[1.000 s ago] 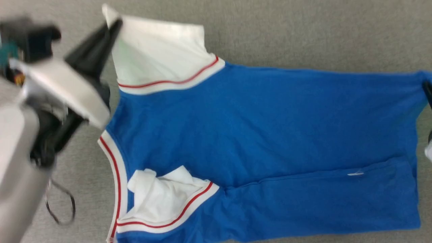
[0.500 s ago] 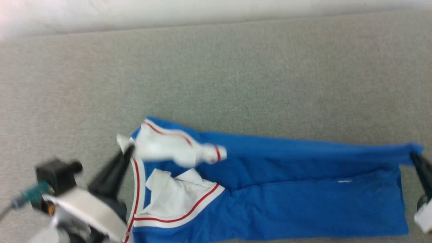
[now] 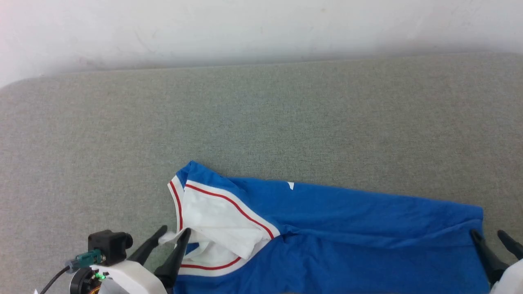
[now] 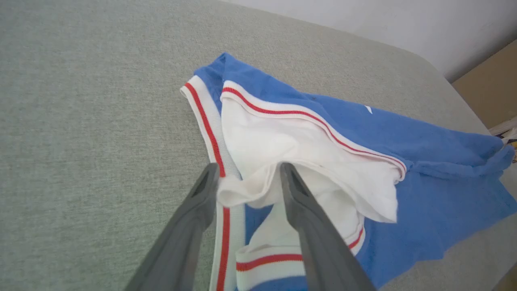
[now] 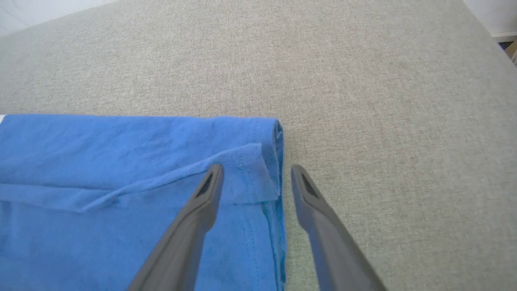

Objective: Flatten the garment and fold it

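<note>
Big grey fabric-covered table takes up most of the scene, with a white wall behind its far edge. The garment lies on the near part of the table as a long blue band running across in front of the robot, with the neck end toward the robot's left and the hem end toward its right. It is lying down but not smooth: a long crease runs along the blue body, and two layers show at the hem, the top one lying a bit crooked over the lower.

At the left end a white sleeve is flopped over the blue, rumpled, with its striped red-and-white trim curving round the neck edge. A tiny white mark sits on the blue near the far edge.

The left gripper is low at the sleeve end. Its fingers are spread, and a bunched white fold of sleeve sits slack between them, not pinched. The right gripper is at the hem corner, also spread apart, with one finger over the blue cloth and the other over bare table. It is holding nothing.

A black camera block with a green plug sits on the left wrist.
</note>
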You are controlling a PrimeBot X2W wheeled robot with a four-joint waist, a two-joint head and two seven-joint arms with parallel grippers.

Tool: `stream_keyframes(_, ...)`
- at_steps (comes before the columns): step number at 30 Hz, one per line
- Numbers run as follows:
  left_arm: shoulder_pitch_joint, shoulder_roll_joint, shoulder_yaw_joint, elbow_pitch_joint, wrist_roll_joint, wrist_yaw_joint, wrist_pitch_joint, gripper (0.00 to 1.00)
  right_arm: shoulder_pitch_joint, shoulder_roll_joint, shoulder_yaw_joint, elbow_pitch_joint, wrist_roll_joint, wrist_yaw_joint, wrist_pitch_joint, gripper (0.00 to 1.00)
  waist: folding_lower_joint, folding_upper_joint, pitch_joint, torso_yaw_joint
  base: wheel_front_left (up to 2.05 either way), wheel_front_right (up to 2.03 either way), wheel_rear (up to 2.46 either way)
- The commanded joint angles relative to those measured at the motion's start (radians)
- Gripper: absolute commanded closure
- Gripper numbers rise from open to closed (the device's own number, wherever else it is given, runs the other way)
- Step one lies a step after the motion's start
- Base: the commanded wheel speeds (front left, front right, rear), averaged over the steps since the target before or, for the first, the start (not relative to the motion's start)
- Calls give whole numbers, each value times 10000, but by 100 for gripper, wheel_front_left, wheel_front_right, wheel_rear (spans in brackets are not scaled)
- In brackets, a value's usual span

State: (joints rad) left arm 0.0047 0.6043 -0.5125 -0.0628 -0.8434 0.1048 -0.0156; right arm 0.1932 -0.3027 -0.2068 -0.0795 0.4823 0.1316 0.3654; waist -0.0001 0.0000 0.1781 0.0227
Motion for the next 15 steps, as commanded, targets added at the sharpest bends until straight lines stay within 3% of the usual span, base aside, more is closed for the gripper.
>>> stream_keyframes(1,-178,-79,39,85,-13,-50,-107,0,-88,27,75,2,-65,-9,-45,0,1,0,-123,-16,0,0,0)
stream_keyframes(4,-136,-321,252,142,-301,-71,-415,0,-80,-8,185,-170,279,-9,174,0,1,0,-241,-92,0,0,0)
stream_keyframes(8,236,-401,1091,-424,-457,396,-1410,0,62,51,-249,-876,1134,-9,636,0,1,0,-377,-214,0,0,0)
stream_keyframes(10,478,-448,1666,-824,-215,921,-2007,0,146,99,-650,-1174,1301,-9,737,0,1,0,-406,-253,0,0,0)
stream_keyframes(15,883,-783,2984,-1858,1973,2561,-2447,0,457,437,-1415,-1070,895,-9,826,0,1,0,-255,-135,0,0,0)
